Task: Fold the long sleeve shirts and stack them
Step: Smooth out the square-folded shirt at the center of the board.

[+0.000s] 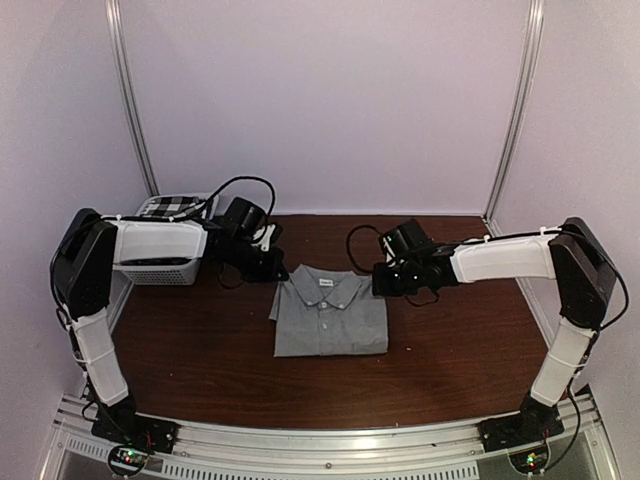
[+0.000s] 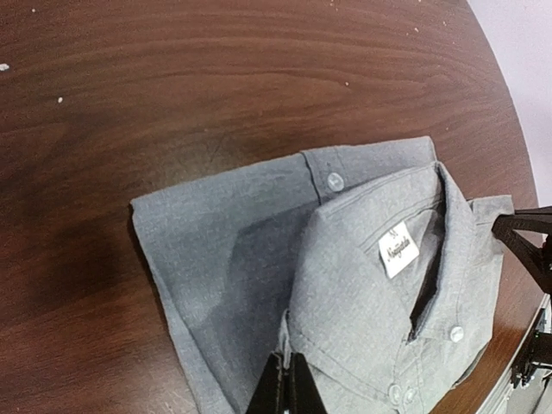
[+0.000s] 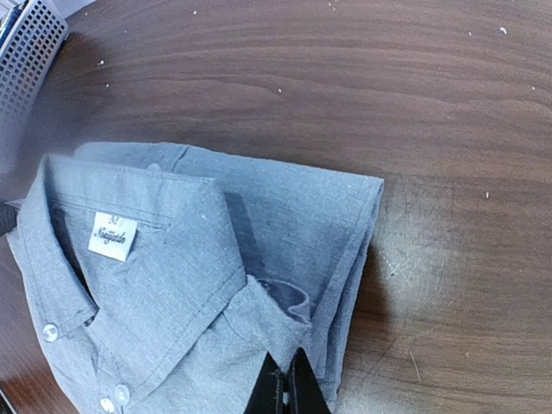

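One tidy fold at risk of being dragged open

Both pairs of jaws are seen pressed together, the left gripper point(image 2: 280, 381) at one shoulder of the grey shirt point(image 1: 330, 322) and the right gripper point(image 3: 285, 379) at the other. Whether cloth is nipped cannot be told. If cloth is caught, the tucked sleeves could be pulled loose by any lift, and the neat rectangle skewed by uneven pulls. The grey shirt is laid folded in the middle of the table point(image 1: 460, 350), collar up, buttoned, label showing. The checked shirt point(image 1: 168, 207) is seen in the basket point(image 1: 160, 266) at the far left.
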